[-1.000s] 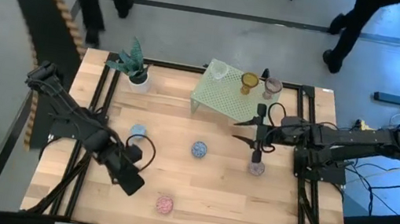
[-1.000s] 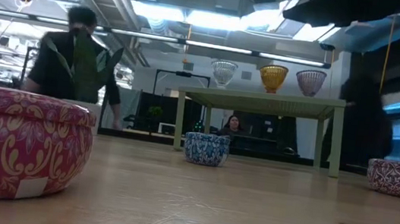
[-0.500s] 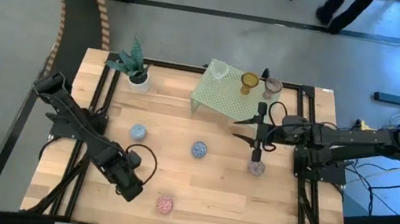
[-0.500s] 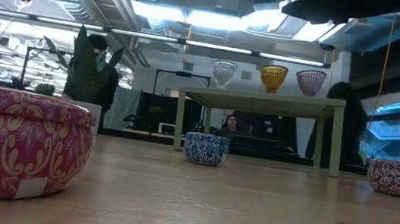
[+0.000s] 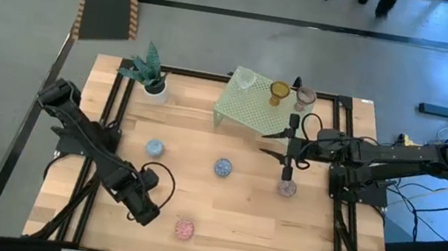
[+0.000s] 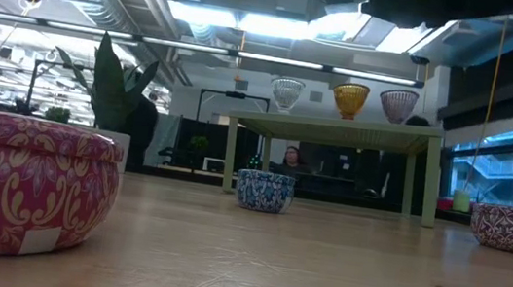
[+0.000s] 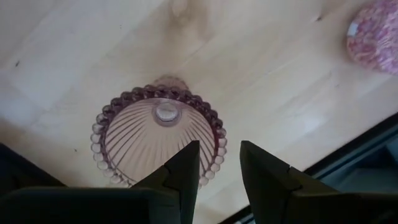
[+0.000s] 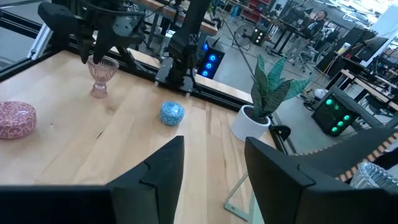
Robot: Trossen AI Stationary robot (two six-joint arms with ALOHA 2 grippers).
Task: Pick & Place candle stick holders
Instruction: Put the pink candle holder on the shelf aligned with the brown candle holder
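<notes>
Risk: left hand (image 7: 219,155) hovered, still open, at the beaded rim of the pink glass cup (image 7: 155,134), standing on the worktop (image 5: 228,215) front-left. A one-sided grip might let it tilt or slip on lifting. Right hand (image 5: 272,147) hovered spread, empty, beside the green rack (image 5: 249,107).

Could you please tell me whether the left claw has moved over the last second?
Yes. The left claw has moved down, nearer the tabletop.
</notes>
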